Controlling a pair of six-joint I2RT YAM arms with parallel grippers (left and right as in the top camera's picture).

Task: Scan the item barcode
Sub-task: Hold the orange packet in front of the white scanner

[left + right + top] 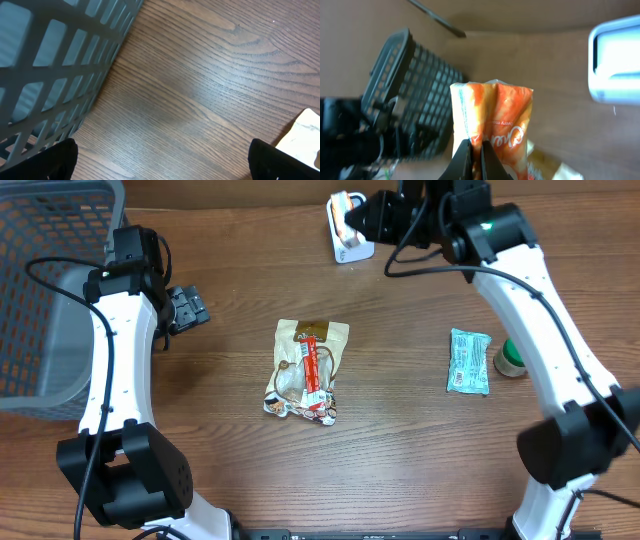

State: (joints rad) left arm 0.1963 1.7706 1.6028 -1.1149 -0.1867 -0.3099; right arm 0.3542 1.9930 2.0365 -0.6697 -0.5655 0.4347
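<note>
Standing at the far left corner of the table [400,450], the gray mesh basket [45,290] shows only its own bare lattice inside, and the frame edge cuts much of it off. The left gripper [162,167] hovers just beside the basket's wall, jaws spread wide with nothing between them. Only its two dark fingertips [55,160] show, at the bottom corners of the left wrist view, where a pale packet corner [306,132] pokes in at the right edge.

The right gripper [476,152] has its jaws closed on the orange packet [492,117], held above the table next to the white scanner [350,246] at the far edge. From overhead the packet is seen nearly edge-on, showing only an orange-and-white sliver. In the right wrist view its long axis runs straight out from the jaws, crimped end farthest away. Its print is too blurred to read, and I cannot tell whether a barcode faces the scanner.
</note>
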